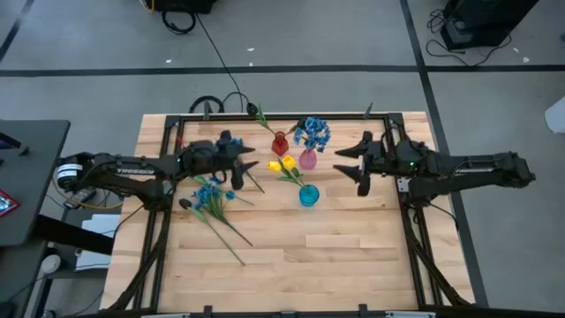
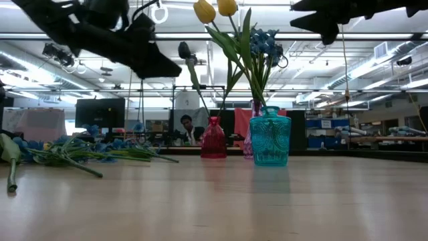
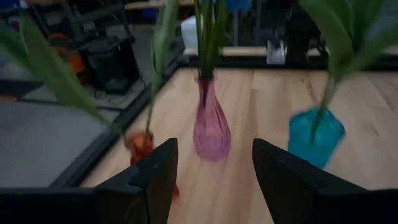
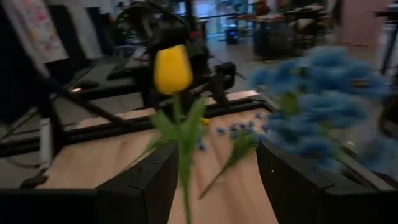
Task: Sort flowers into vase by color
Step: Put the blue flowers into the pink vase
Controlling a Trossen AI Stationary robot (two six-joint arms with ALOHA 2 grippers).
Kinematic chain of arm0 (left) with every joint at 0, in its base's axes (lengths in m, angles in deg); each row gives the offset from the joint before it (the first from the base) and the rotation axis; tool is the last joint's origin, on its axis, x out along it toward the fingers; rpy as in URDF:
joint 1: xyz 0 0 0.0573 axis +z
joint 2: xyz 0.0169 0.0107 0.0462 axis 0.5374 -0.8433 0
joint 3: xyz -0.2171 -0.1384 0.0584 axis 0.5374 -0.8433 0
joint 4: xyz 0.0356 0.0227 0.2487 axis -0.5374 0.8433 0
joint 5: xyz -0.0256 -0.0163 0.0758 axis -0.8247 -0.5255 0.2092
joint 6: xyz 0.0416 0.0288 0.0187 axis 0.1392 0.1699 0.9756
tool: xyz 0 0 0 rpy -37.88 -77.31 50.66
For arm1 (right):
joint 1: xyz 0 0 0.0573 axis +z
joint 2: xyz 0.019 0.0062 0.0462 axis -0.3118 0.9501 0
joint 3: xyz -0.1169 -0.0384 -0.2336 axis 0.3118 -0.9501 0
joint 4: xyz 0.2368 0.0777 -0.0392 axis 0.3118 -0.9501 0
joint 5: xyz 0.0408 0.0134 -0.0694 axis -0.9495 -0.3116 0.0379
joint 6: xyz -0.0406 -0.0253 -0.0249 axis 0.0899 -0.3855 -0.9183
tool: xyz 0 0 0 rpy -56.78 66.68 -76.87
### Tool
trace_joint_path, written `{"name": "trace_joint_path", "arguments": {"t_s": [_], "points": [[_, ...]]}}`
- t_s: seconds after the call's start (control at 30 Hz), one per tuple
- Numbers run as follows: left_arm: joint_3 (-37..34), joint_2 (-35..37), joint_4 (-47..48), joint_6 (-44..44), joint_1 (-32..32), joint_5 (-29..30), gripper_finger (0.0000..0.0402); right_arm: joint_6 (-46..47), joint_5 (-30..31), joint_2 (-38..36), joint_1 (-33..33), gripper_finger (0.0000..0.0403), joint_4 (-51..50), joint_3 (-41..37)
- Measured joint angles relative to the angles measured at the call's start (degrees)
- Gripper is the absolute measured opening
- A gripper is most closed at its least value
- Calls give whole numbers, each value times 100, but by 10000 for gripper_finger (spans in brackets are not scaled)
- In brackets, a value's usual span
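Three small vases stand at the table's far middle. The red vase (image 1: 280, 144) holds a stem with a dark bloom (image 2: 184, 50). The pink vase (image 1: 307, 160) holds blue flowers (image 1: 312, 132). The teal vase (image 1: 308, 195) holds yellow tulips (image 1: 282, 163). More blue flowers (image 1: 210, 194) lie flat on the table at the left, one long stem with a dark head (image 1: 185, 203) among them. My left gripper (image 1: 249, 168) hovers open just left of the vases, facing the pink vase (image 3: 211, 127). My right gripper (image 1: 346, 164) hovers open to their right, facing a tulip (image 4: 172, 68).
A black frame (image 1: 265, 117) runs along the table's far and side edges. Bare wood (image 1: 335, 256) covers the near half of the table. Beyond the far edge, a person (image 2: 188, 127) sits in the room.
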Motion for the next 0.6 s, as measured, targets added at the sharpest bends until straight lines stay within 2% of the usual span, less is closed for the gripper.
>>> {"name": "trace_joint_path", "arguments": {"t_s": [0.2, 0.37, 0.5, 0.6], "points": [[-108, 323, 824, -401, -942, 1081, 214, -275, -44, 718, 612, 215, 636, 0], [-106, 458, 993, -494, -1737, 2022, 214, -241, 63, 1301, 1063, 211, 1101, 2], [-103, 651, 1042, -551, -2230, 2406, 214, -134, 592, 1804, 1444, 210, 1299, 82], [-101, 820, 1305, -958, -2439, 2428, 214, 1, 931, 2190, 1740, 210, 1309, 262]]}}
